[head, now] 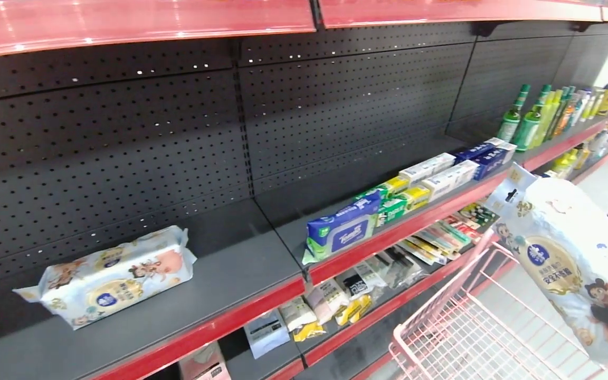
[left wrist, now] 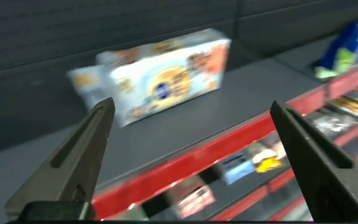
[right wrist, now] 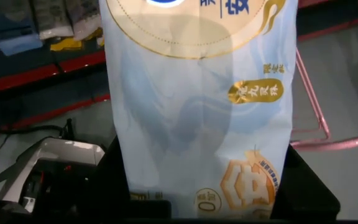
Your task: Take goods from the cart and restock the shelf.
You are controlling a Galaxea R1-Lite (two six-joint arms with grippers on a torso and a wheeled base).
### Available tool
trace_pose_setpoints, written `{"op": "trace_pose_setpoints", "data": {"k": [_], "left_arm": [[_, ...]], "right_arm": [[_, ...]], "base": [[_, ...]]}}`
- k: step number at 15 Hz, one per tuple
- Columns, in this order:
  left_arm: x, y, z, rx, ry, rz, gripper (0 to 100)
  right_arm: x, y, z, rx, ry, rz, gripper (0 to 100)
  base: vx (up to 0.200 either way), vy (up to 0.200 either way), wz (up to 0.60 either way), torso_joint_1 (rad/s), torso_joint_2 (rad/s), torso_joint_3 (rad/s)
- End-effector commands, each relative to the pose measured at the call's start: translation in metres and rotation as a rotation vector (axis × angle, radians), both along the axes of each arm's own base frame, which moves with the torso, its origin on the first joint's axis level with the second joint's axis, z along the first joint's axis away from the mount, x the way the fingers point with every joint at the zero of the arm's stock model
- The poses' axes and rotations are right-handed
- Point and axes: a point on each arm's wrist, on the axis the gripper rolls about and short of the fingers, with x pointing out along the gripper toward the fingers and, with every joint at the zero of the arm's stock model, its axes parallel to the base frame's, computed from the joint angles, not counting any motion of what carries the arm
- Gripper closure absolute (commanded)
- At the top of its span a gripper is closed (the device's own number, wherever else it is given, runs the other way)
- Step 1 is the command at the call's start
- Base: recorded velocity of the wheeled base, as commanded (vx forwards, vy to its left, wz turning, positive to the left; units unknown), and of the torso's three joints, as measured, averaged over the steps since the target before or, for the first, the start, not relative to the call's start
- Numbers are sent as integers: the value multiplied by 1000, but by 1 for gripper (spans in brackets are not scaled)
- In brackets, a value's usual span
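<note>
Right gripper point(right wrist: 204, 202): jaws clamped on the lower end of the held pack point(head: 568, 253), one finger on each side.
Held pack: pale blue soft pack with cartoon print, tilted, raised above the cart point(head: 441, 338), not resting on any board.
Cart: pink wire basket, in front of the shelf point(head: 219, 285).
Left gripper point(left wrist: 191, 107): jaws wide apart, holding nothing, facing the shelf's red front edge.
Shelf pack point(head: 111, 274): same print, lying flat on the dark board, set back from the front edge.
Blue pack point(head: 341, 227): at the front edge of the adjoining board.
Boxes point(head: 441, 177): in a row beyond the blue pack.
Green bottles point(head: 528, 119): upright, far right end.
</note>
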Motion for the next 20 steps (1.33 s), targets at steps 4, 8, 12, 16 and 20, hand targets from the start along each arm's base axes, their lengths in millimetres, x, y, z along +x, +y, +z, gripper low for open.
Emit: {"op": "trace_pose_setpoints", "data": {"k": [4,8,12,16,20], "left_arm": [[0,0,0,0,0,1,0],[0,0,0,0,0,1,0],[0,0,0,2,1,1,0],[1,0,0,2,10,-2,0],[5,0,2,14,59,-4,0]], "right_arm": [[-2,1,8,-14,-39,11,100],[-2,0,15,-22,-65,14,100],[-9,1,14,-40,-86,23,100],[-30,5,22,-15,-192,84,100],[-46,10,21,11,-251,148,100]], "base": [[0,0,600,1,1,1],[0,0,600,2,2,0],[0,0,150,1,1,2],[0,0,0,0,0,0],[0,0,0,0,0,0]]}}
